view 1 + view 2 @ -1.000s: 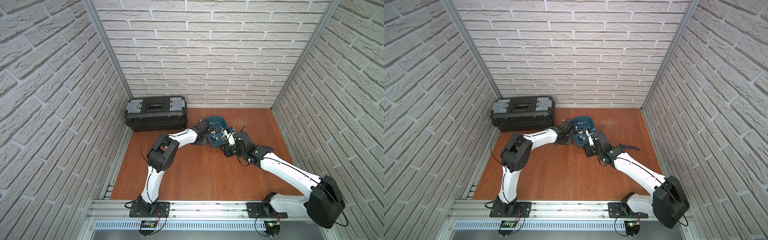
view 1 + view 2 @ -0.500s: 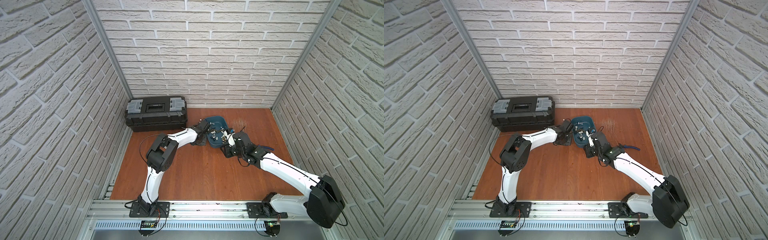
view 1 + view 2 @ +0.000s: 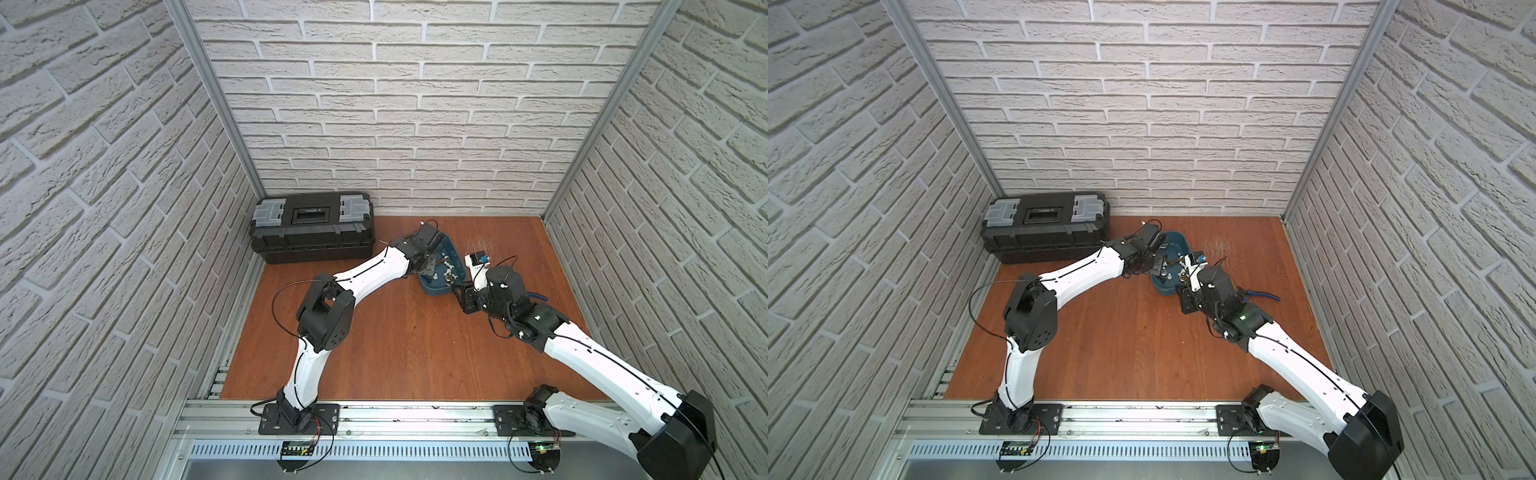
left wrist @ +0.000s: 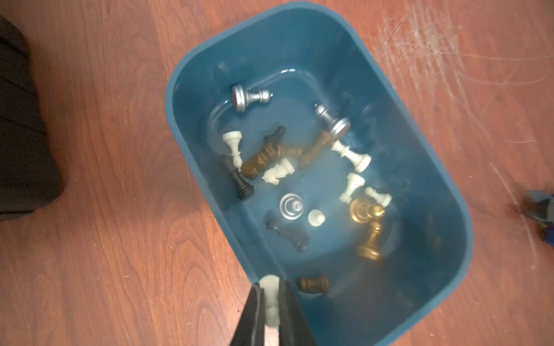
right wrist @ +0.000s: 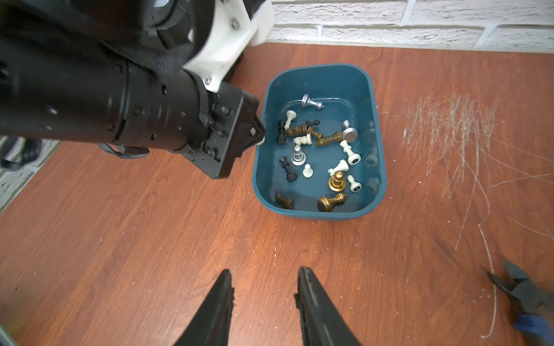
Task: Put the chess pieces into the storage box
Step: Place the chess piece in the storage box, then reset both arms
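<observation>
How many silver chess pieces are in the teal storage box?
3. One silver piece lies at the box's far end; another lies beside a brown piece; the third stands beside an upright white pawn. None looks hidden.

Robot test cell, lab-like: brick-pattern wall panels (image 3: 415, 104) on aluminium posts (image 3: 216, 104), wooden tabletop (image 3: 415, 353), two arms (image 3: 365, 278) bolted to metal rail (image 3: 415, 415); black toolbox (image 3: 311, 241), pliers (image 5: 523, 292) on tabletop.

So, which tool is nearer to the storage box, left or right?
Left. The left tool, shut on a white chess piece, is at the storage box rim; the right tool stands open over the table, short of its wall.
</observation>
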Controlling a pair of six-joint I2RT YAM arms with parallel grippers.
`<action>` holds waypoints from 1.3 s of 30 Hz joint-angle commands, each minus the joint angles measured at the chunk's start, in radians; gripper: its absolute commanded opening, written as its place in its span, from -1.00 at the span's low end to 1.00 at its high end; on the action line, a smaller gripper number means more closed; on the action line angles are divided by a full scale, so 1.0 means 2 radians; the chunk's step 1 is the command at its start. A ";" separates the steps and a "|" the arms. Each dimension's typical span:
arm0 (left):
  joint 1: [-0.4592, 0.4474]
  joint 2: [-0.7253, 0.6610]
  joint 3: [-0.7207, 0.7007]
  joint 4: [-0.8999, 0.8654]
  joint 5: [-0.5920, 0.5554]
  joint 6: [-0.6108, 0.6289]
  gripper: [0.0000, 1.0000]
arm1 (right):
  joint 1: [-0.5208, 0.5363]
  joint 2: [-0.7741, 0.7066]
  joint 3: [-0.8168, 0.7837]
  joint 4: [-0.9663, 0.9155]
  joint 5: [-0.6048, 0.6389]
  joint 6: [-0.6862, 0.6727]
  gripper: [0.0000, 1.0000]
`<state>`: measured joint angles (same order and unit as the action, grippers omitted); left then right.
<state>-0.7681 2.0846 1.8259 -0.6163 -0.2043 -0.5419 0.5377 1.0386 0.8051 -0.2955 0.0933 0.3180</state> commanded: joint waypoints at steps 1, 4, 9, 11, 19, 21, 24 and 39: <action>-0.003 0.018 0.051 -0.012 0.001 0.015 -0.78 | 0.000 -0.025 -0.015 -0.001 0.021 -0.002 -0.20; -0.006 0.053 0.104 -0.022 0.008 0.020 -0.78 | -0.001 -0.042 -0.015 -0.004 0.037 -0.006 -0.20; -0.006 0.133 0.188 -0.041 0.043 0.019 -0.71 | -0.003 -0.046 -0.012 -0.013 0.058 -0.014 -0.20; -0.006 0.159 0.221 -0.054 0.047 0.018 -0.60 | -0.006 -0.044 -0.008 -0.020 0.060 -0.015 -0.20; -0.002 0.142 0.238 -0.061 0.043 0.014 -0.05 | -0.012 -0.058 0.011 -0.042 0.070 -0.024 -0.20; -0.003 0.113 0.218 -0.057 0.030 0.017 -0.04 | -0.014 -0.058 0.018 -0.047 0.076 -0.027 -0.20; -0.001 0.036 0.135 -0.033 -0.012 0.024 -0.05 | -0.021 -0.051 0.032 -0.058 0.099 -0.036 -0.18; 0.268 -0.438 -0.522 0.210 -0.140 0.008 -0.03 | -0.253 0.112 -0.041 0.154 0.093 -0.112 0.01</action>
<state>-0.2893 1.2755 0.9081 -0.3561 -0.4644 -0.5365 0.0624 1.2304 0.7670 -0.1944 0.3157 0.1635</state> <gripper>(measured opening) 0.485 0.504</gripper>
